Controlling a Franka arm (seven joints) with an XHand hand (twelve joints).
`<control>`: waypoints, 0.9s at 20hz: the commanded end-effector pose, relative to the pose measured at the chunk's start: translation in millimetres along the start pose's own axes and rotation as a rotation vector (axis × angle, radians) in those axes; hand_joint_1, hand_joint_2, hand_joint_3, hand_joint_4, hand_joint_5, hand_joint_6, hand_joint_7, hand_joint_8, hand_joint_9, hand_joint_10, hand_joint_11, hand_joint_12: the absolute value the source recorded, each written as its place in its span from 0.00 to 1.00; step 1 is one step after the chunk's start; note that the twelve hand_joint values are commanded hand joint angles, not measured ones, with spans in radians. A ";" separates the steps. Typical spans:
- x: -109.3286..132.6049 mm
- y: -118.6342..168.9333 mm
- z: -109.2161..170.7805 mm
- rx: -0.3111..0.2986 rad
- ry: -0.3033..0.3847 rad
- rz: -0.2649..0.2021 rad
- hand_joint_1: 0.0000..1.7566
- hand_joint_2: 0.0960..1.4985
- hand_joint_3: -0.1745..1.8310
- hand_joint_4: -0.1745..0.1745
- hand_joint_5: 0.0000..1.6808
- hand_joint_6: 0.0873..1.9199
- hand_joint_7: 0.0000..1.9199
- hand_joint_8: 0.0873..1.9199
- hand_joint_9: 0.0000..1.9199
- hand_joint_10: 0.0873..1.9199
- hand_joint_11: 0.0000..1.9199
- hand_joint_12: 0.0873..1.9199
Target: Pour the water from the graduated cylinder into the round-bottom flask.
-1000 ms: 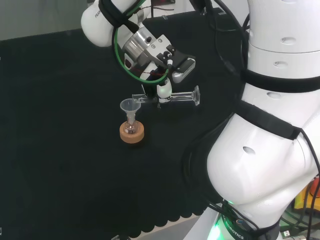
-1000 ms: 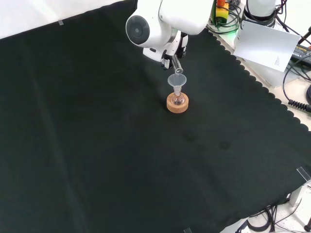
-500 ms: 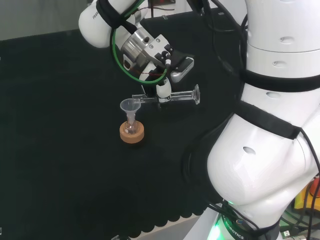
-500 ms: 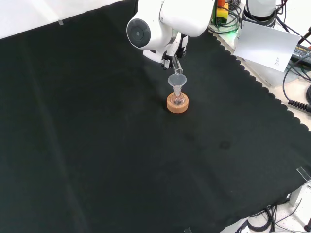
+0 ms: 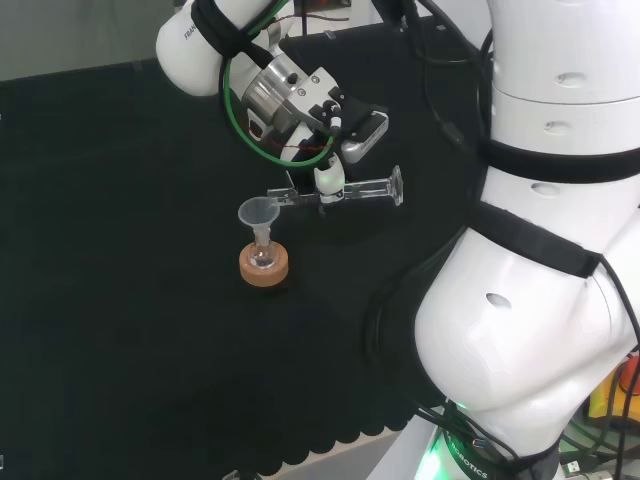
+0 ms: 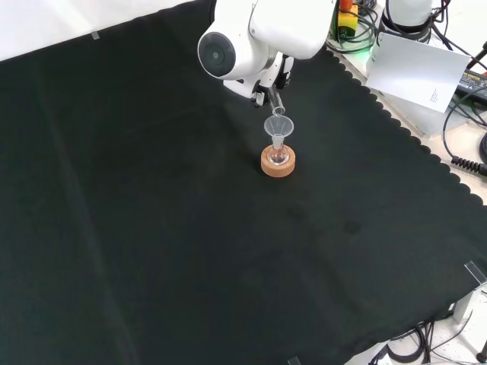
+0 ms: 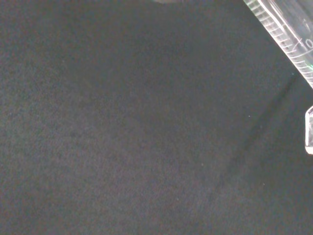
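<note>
In the head view your hand (image 5: 328,180) is curled around the middle of the graduated cylinder (image 5: 350,192), pinching it between fingers and thumb. The cylinder lies almost level above the cloth, its flared foot to the right and its mouth to the left, just at the rim of the clear funnel (image 5: 257,212). The funnel sits in the neck of the round-bottom flask (image 5: 263,257), and the flask rests in a cork ring (image 5: 264,267) on the black cloth (image 5: 120,300).

From the front you get a different picture: the arm's big white link (image 6: 255,34) stands before the hand, so you see little of the grip there. You do see the cylinder's (image 6: 275,101) mouth end slanting down from under the link toward the funnel (image 6: 278,125), directly above the flask (image 6: 278,154) in its ring (image 6: 277,162). This view tells you the mouth lines up over the funnel, which the head view alone leaves uncertain.

The wrist view gives you a close strip of the cylinder's (image 7: 288,41) marked glass wall crossing a corner, over bare cloth (image 7: 127,127).

Whether water is in the cylinder or the flask, you cannot tell.
</note>
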State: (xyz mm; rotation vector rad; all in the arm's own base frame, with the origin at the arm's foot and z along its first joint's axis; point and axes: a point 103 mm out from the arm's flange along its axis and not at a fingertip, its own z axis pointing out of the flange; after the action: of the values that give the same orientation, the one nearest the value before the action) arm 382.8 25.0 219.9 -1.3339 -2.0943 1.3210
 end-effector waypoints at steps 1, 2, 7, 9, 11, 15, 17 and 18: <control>-0.2 0.0 -0.3 0.015 -0.006 0.008 0.72 0.73 0.09 0.00 0.57 0.52 0.52 0.51 0.74 0.00 0.63 0.38; 0.0 -0.1 -0.8 0.017 -0.008 0.008 0.72 0.73 0.09 0.00 0.57 0.52 0.52 0.51 0.74 0.00 0.63 0.38; -7.3 -3.7 1.9 0.014 -0.013 0.008 0.72 0.73 0.09 0.00 0.57 0.52 0.52 0.51 0.74 0.00 0.63 0.38; -7.2 -3.6 1.3 0.022 -0.018 0.013 0.72 0.73 0.09 0.00 0.57 0.52 0.52 0.51 0.74 0.00 0.63 0.38; -5.7 -2.7 -0.8 0.032 -0.025 0.018 0.72 0.73 0.09 0.00 0.57 0.52 0.51 0.51 0.74 0.00 0.63 0.38; -7.6 -5.0 -2.2 0.029 -0.023 0.017 0.72 0.73 0.09 0.00 0.57 0.52 0.51 0.51 0.74 0.00 0.63 0.38; -7.6 -5.4 -2.8 0.031 -0.025 0.018 0.72 0.73 0.09 0.00 0.57 0.52 0.51 0.51 0.74 0.00 0.63 0.38; -7.5 -5.5 -3.1 0.033 -0.025 0.018 0.72 0.73 0.09 0.00 0.57 0.52 0.51 0.51 0.74 0.00 0.63 0.38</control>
State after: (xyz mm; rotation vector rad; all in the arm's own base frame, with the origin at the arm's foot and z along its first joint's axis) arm 385.7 19.7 226.0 -1.3332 -2.0752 1.3737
